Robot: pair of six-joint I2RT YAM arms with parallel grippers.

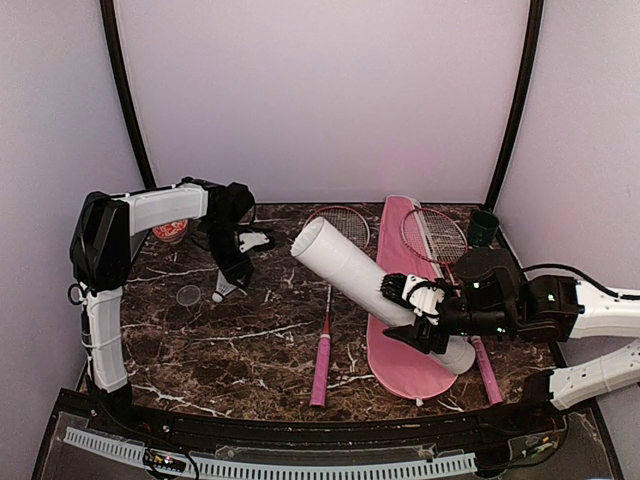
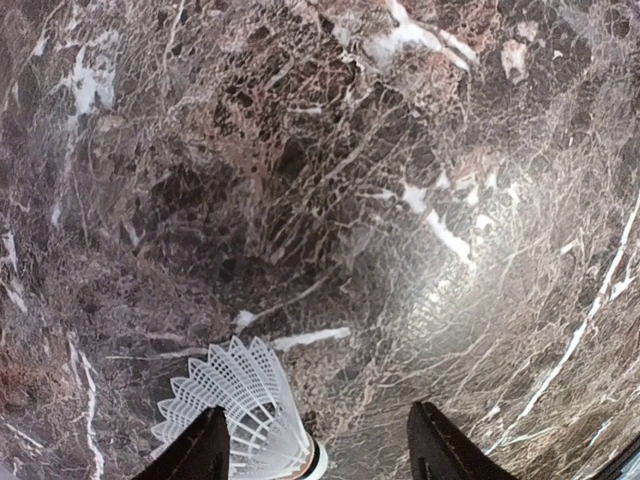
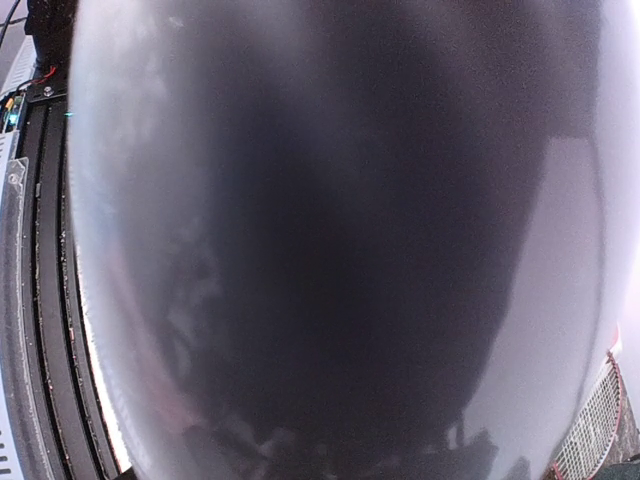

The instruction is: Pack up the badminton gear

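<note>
Left wrist view, left gripper (image 2: 318, 440) fingers apart over marble tabletop (image 2: 400, 200), white shuttlecock (image 2: 240, 400) against one finger, right gripper (image 1: 412, 312) clamped on tilted white tube (image 1: 335, 255) above pink bag (image 1: 400, 360)

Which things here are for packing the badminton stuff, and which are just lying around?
For the packing:
left racket
right racket
pink bag
white tube
shuttlecock

Just lying about:
green cup
</note>
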